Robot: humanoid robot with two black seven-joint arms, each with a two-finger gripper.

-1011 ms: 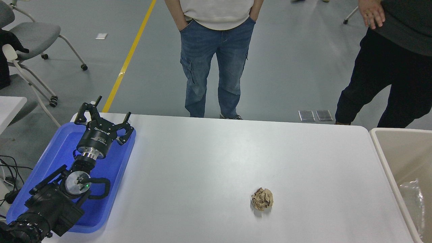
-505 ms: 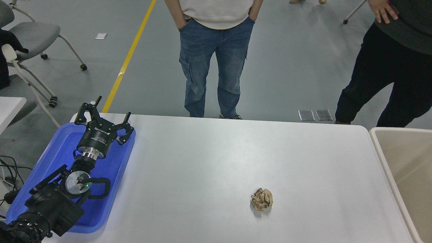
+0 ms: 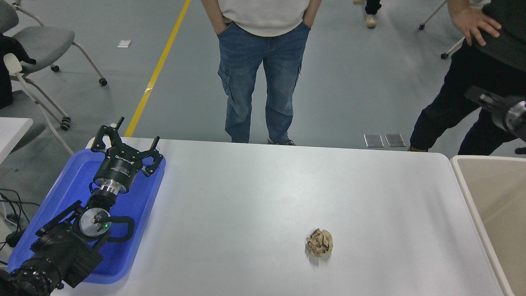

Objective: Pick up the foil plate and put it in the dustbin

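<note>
No foil plate shows anywhere; the dustbin point(image 3: 489, 205) stands at the table's point(image 3: 263, 193) right end, its tan inside bare in the part that shows.

The left gripper point(image 3: 124, 137) hangs over the far end of a blue tray point(image 3: 135, 213) at the table's left, fingers spread, gripping nothing, well apart from the dustbin. Of the right arm point(image 3: 507, 113) only a black and silver section pokes in from the right edge above the dustbin's far corner; its gripper is partly cut off. The picture's edge cuts off much of the dustbin. White lettering on the left gripper's body is too small to read. A brown paper ball point(image 3: 319, 242) lies on the table's near right. Two people stand beyond the far edge, one in jeans point(image 3: 263, 74), one in dark trousers point(image 3: 460, 98).
</note>
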